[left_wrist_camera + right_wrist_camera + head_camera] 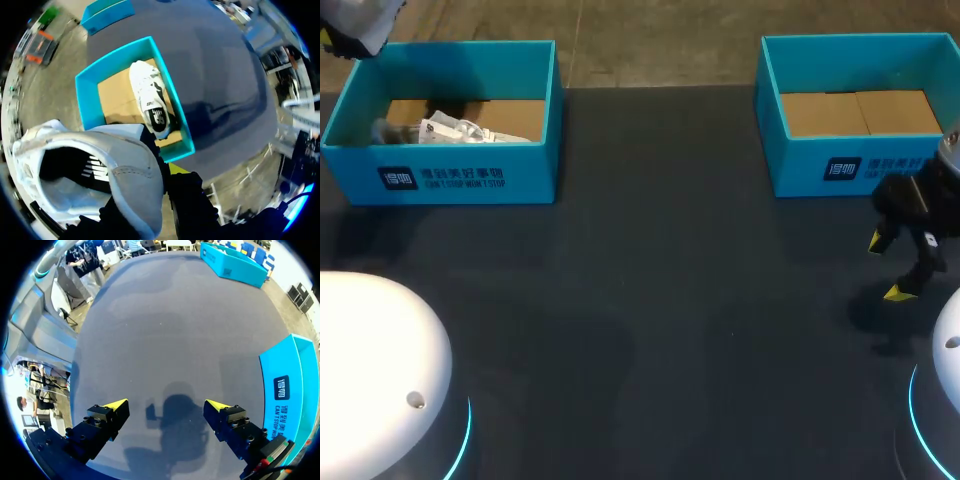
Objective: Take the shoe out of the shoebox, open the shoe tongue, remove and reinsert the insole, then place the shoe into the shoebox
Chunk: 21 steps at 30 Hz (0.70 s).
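The surface [670, 300] is dark and matt, faintly cloth-like. The box [532, 165] is smooth teal card with a raw brown cardboard floor. The shoe [125, 175] shows soft, napped grey (suede, by the look); the boxed shoe [150, 97] looks smoother. The right gripper [166, 403] is matt black.

I see two of my arm joints as smooth white domes, one on the left arm [370, 350] and one on the right. Each has a thin cyan light ring low down and one small round stud on its shell. My right hand [888, 267] is black and blocky, with screw heads in its fingers [100, 422] and wedge-shaped yellow tips. My left hand [169, 182] is black too, with a sliver of yellow tip showing.
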Tool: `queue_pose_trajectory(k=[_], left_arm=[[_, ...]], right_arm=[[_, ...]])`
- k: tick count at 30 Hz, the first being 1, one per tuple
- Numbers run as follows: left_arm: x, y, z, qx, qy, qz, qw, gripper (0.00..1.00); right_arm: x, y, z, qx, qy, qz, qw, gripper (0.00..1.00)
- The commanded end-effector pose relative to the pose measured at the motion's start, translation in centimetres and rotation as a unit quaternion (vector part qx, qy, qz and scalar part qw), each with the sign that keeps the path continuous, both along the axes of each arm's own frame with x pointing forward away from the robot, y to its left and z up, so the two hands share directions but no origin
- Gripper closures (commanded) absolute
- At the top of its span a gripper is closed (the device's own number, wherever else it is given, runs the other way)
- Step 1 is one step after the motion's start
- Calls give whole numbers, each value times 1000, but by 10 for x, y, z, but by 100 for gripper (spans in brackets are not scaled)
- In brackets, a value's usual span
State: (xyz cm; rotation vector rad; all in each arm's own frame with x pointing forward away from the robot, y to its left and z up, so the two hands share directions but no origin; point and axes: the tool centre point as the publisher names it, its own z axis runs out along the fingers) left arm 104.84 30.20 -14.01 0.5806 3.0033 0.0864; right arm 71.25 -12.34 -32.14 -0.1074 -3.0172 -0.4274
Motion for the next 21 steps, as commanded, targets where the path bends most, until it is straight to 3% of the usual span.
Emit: queue_pose_trajectory(k=[1, 3, 5, 21], left_arm=[[6, 7, -1, 3, 2, -61, 998, 100], [2, 9, -2, 21, -12, -102, 994, 100], [-1, 5, -5, 103, -26, -82, 991, 100], [-1, 5, -5, 103, -26, -82, 991, 100]], right_arm=[[-1, 1, 0, -2, 0, -1, 1000, 0], [-1, 1, 0, -2, 0, -1, 1000, 0], [-1, 1, 0, -2, 0, -1, 1000, 0], [-1, 1, 0, -2, 0, -1, 1000, 0]])
